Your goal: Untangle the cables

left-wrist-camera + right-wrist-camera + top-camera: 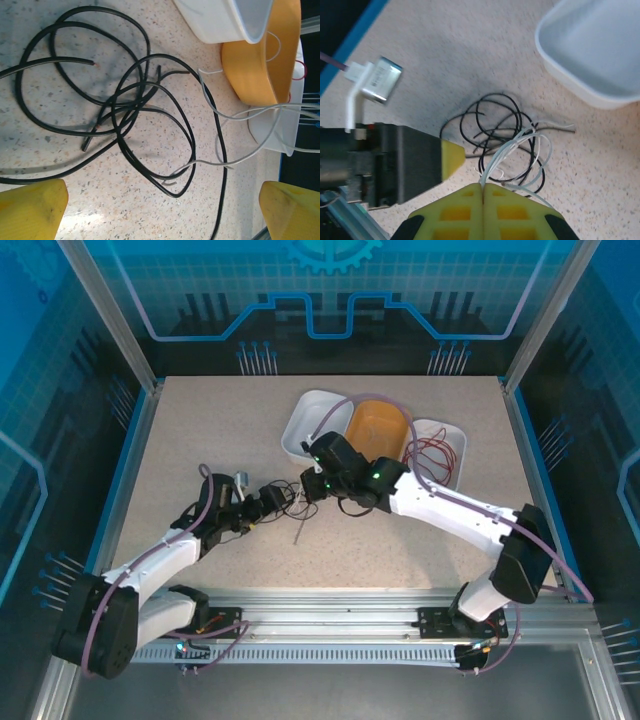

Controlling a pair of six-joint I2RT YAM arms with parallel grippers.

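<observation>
Loosely tangled black and white cables (500, 136), right claw (483, 186) pinching white strand

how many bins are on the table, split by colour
white bins: 2, the left white bin and the right white bin
orange bins: 1, the orange bin between them
total: 3
</observation>
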